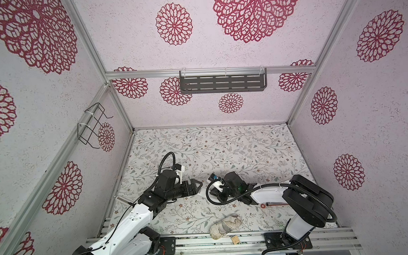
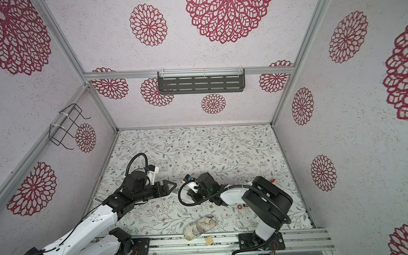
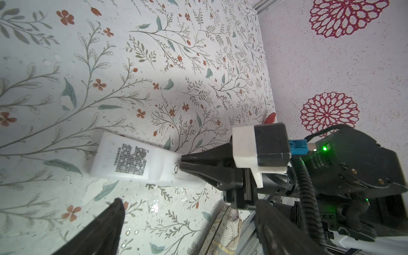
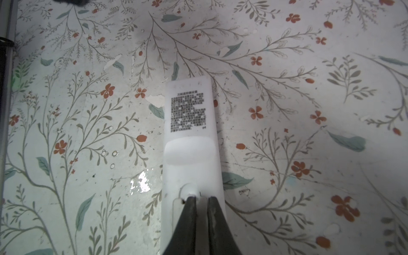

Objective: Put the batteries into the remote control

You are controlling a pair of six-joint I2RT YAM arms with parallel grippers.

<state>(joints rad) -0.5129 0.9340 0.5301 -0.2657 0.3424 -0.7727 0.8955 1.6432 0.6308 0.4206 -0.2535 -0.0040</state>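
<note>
Robot test cell dressed up as a wallpapered room

Aluminium frame bars (image 1: 145, 74) hold wall panels (image 1: 372, 103) papered with red floral medallions. A left arm (image 1: 133, 217) and a right arm (image 1: 297, 225) are bolted to a slotted metal rail (image 1: 202, 243) beside a floral-print tabletop (image 1: 222, 143). A grey shelf (image 1: 222, 90) and a wire rack (image 1: 81, 125) are zip-tied on.

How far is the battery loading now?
Done: the remote control lies back up on the table. In hand: the shut right end effector has its tips at the battery cover, which looks still closed; the left end effector is open nearby. Left: opening it and inserting batteries; none are visible.
</note>
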